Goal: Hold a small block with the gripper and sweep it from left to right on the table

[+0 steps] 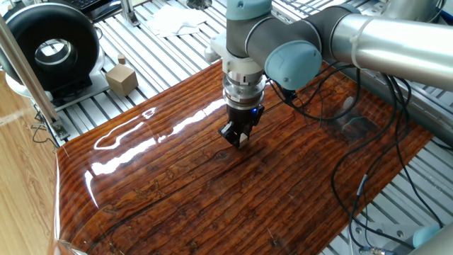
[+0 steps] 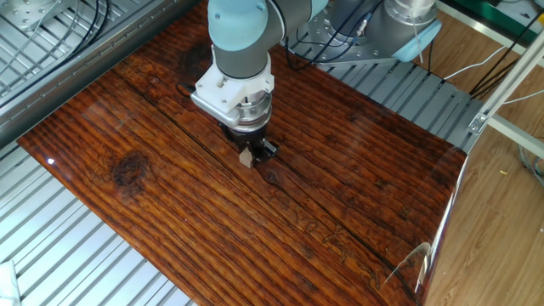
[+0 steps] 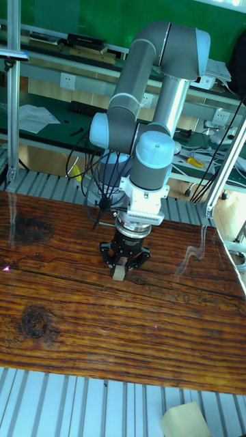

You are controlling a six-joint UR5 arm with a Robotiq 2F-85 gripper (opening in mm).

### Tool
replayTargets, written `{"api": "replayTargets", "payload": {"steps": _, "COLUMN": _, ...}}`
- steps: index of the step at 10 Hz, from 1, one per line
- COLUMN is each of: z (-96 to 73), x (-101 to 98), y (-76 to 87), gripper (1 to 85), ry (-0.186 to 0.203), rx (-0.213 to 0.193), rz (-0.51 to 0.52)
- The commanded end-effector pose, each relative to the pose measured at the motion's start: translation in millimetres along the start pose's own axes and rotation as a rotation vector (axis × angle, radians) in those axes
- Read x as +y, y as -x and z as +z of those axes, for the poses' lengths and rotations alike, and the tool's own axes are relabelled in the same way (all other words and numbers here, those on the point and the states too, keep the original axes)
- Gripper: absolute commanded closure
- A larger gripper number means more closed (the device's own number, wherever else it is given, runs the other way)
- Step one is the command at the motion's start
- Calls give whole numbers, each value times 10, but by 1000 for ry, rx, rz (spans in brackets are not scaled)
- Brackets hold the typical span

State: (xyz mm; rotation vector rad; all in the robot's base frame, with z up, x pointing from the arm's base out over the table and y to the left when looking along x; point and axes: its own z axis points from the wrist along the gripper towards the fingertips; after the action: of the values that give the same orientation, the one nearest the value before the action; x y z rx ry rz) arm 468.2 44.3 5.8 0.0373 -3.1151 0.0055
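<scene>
Pincer (image 3: 119, 272) pinching small block (image 3: 119, 274) (upright)

The table (image 1: 177, 198), a glossy reddish-brown board with dark wood-grain stripes, is lying on a slatted aluminium frame (image 1: 148, 53) and reflecting bright streaks of light near one end. A small block (image 2: 245, 159) is touching its surface near the middle. A larger tan cube (image 1: 122, 78) with a separate small block behind it is sitting off the board on the frame's slats.
</scene>
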Motion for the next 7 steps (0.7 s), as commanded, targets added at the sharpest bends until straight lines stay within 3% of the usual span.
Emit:
{"api": "replayTargets", "payload": {"steps": 1, "z": 16, "x": 31, "y": 25, "gripper": 847, "ry": 14, "rx": -8, "rz": 11}}
{"api": "replayTargets", "payload": {"steps": 7, "z": -8, "x": 39, "y": 24, "gripper": 847, "ry": 15, "rx": -6, "rz": 15}}
